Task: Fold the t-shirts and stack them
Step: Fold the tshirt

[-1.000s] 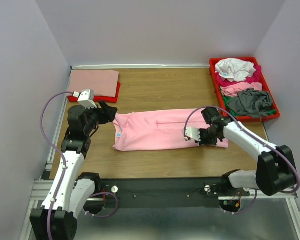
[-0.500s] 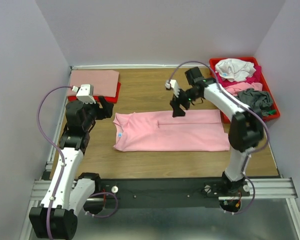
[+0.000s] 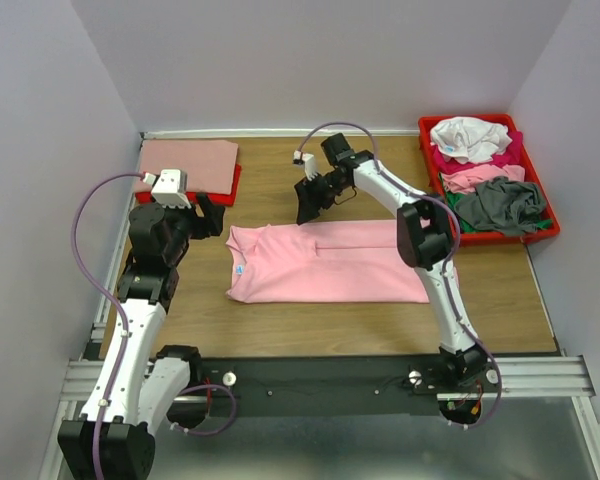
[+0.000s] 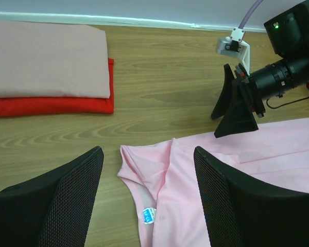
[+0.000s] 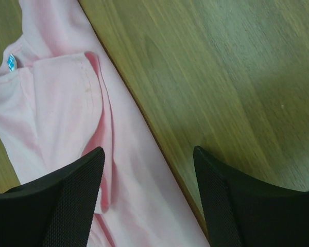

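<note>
**A:** Where is the shirt being folded?

**B:** A light pink t-shirt (image 3: 330,262) lies flat in the middle of a wooden table (image 3: 280,330). It is folded lengthwise into a long strip. Its collar end points left, and a small blue label (image 4: 148,216) shows there.

**A:** What are the two hands doing?

**B:** The left gripper (image 3: 214,216) hangs high above the table, beyond the collar end near the folded shirts. Its fingers are spread wide and nothing is between them. The right gripper (image 3: 306,208) reaches across to the shirt's far edge, left of its middle. Its fingers are also spread wide and hold nothing. I cannot tell whether its tips touch the cloth.

**A:** Where are the other shirts?

**B:** At the far left corner, a folded salmon shirt (image 4: 46,62) sits on a folded red shirt (image 4: 51,106). At the far right, a red tray (image 3: 485,237) holds a loose heap with a white shirt (image 3: 470,138) on top and a grey shirt (image 3: 500,203) nearer.
</note>
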